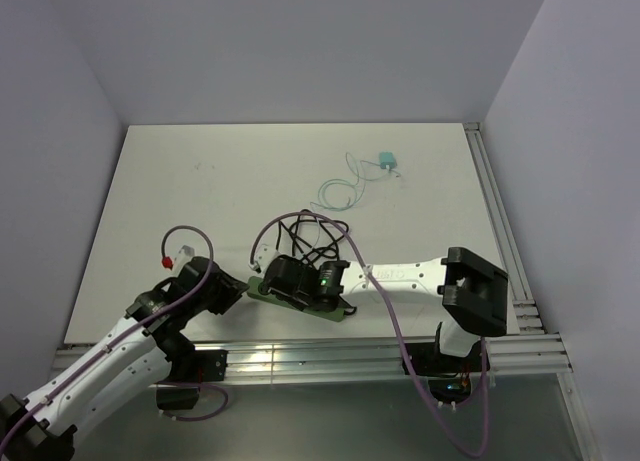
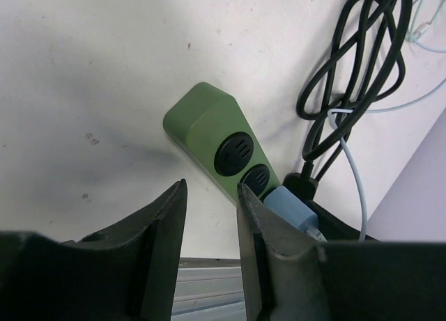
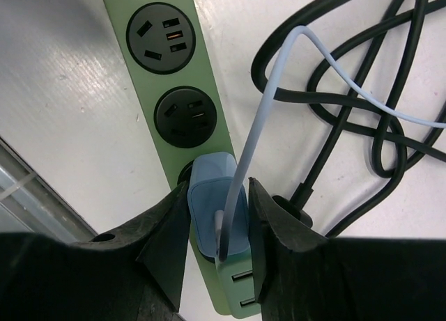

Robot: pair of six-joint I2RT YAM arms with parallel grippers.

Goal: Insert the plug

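A green power strip [image 1: 344, 310] lies near the table's front edge, with two free round sockets [image 3: 161, 37]. It also shows in the left wrist view [image 2: 205, 126] and the right wrist view [image 3: 169, 84]. My right gripper [image 3: 218, 189] is shut on a light blue plug [image 3: 209, 213], which sits on the strip's third socket with its pale cable [image 3: 279, 70] looping upward. In the top view the right gripper [image 1: 290, 279] covers the plug. My left gripper [image 2: 211, 187] is open and empty, just off the strip's left end [image 1: 232, 286]. The plug shows right of centre in the left wrist view.
The strip's coiled black cord [image 1: 310, 236] lies behind it. A teal adapter [image 1: 386, 161] with a thin pale cable sits further back. A small white and red item [image 1: 175, 256] sits on my left arm. Metal rails [image 1: 300, 356] run along the front and right edges.
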